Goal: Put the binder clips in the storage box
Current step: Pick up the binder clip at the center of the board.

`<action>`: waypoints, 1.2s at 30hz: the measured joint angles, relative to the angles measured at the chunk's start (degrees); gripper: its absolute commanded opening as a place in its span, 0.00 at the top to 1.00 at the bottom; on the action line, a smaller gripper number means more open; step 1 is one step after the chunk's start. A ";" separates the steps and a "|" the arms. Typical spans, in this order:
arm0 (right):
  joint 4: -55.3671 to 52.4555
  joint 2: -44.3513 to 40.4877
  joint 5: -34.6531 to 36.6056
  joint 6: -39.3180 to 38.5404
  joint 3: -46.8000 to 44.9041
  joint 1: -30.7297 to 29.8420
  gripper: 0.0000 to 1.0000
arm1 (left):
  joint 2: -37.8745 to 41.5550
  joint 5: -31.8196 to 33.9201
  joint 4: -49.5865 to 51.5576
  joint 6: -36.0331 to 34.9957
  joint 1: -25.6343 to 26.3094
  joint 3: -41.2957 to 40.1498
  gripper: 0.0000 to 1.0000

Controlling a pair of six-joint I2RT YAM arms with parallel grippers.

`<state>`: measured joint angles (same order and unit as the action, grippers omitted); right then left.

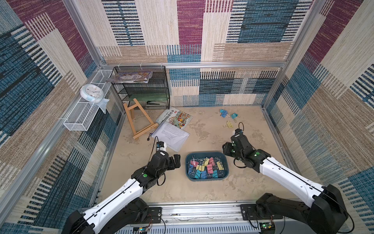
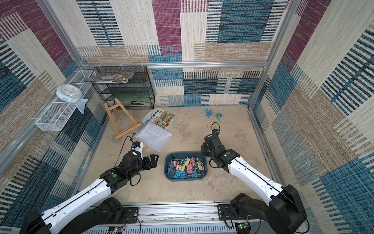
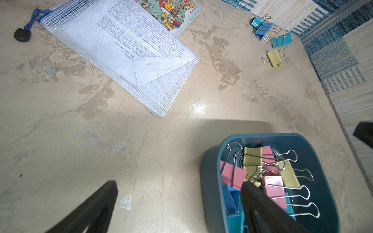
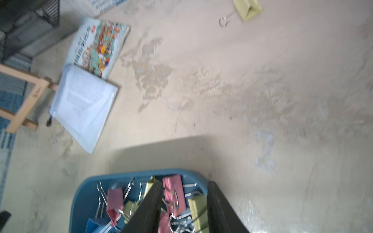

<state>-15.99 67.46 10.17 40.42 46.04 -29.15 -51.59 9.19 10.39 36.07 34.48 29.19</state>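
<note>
Right gripper (image 4: 185,183) hangs at the far right corner of the storage box (image 1: 206,153), jaws apart and nothing clamped; the pink and yellow clips seen through the gap lie down in the box. Left gripper (image 3: 179,183) waits just beside the box's left side, jaws spread wide and empty.

The box is well stocked, with a heap of binder clips (image 1: 204,167) in pink, yellow, blue and teal covering its floor. Not finished, though! Four loose clips sit on the bench (image 1: 202,133), well apart from the box, out toward the far right corner. A yellow clip (image 1: 229,124) is nearest, a teal clip (image 1: 234,115) and a blue clip (image 1: 223,113) lie beyond it, and a smaller teal clip (image 3: 256,21) touches the blue one.

They lie ahead of the right gripper, away from the box, so the right arm is clearly nearer; the left would have to reach past the box. The yellow clip looks the likely next pick. Its wire handles point toward the left arm's side, so its length runs roughly across the bench. A grasp probably wants the jaws closing across the folded body.
</note>
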 measured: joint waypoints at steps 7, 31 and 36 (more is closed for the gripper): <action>9.20 13.81 -16.15 -3.58 8.85 22.73 0.58 | 0.42 -0.04 0.00 0.00 -0.04 0.00 0.01; -1.14 65.31 -19.85 -26.45 56.81 30.45 0.57 | -6.05 -0.46 -2.40 -0.20 -0.20 1.05 0.01; -2.21 67.56 -18.97 -27.76 59.39 29.99 0.66 | -6.91 -0.66 -2.58 -0.20 -0.20 1.75 0.01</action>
<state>-18.20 135.02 -8.80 12.67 105.43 0.84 -58.50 8.54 7.81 35.88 34.28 30.94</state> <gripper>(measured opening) 0.381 0.994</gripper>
